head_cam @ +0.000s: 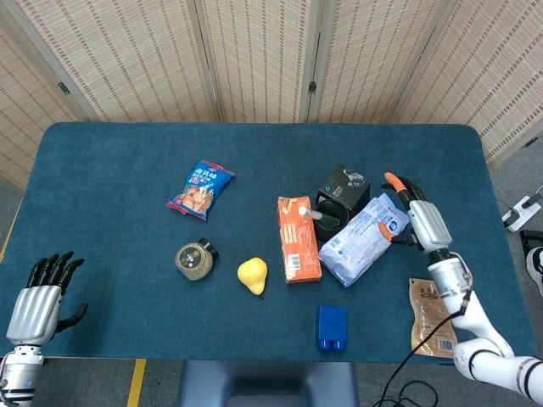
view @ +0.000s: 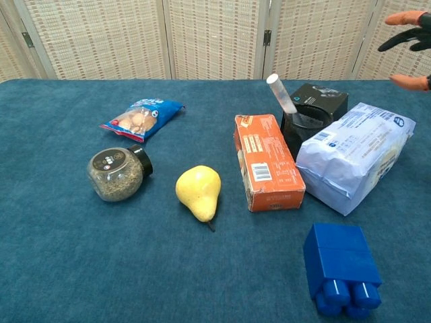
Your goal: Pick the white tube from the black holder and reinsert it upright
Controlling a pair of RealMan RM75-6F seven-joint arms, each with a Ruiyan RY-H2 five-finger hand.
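Observation:
The white tube (view: 282, 95) stands in the round black holder (view: 301, 130), leaning toward the left with its capped end up; in the head view the white tube (head_cam: 315, 215) pokes out of the black holder (head_cam: 330, 213) toward the orange box. My right hand (head_cam: 410, 212) is off to the right of the holder, fingers spread, holding nothing; only its orange-tipped black fingers show at the chest view's top right corner. My left hand (head_cam: 38, 298) hangs open at the table's near left corner, far from the holder.
An orange box (view: 267, 160) lies just left of the holder and a pale blue-white bag (view: 353, 153) just right. A black box (view: 321, 100) stands behind. A blue block (view: 342, 269), yellow pear (view: 199, 191), spice jar (view: 118, 172), snack bag (view: 141, 116) and brown pouch (head_cam: 432, 315) lie around.

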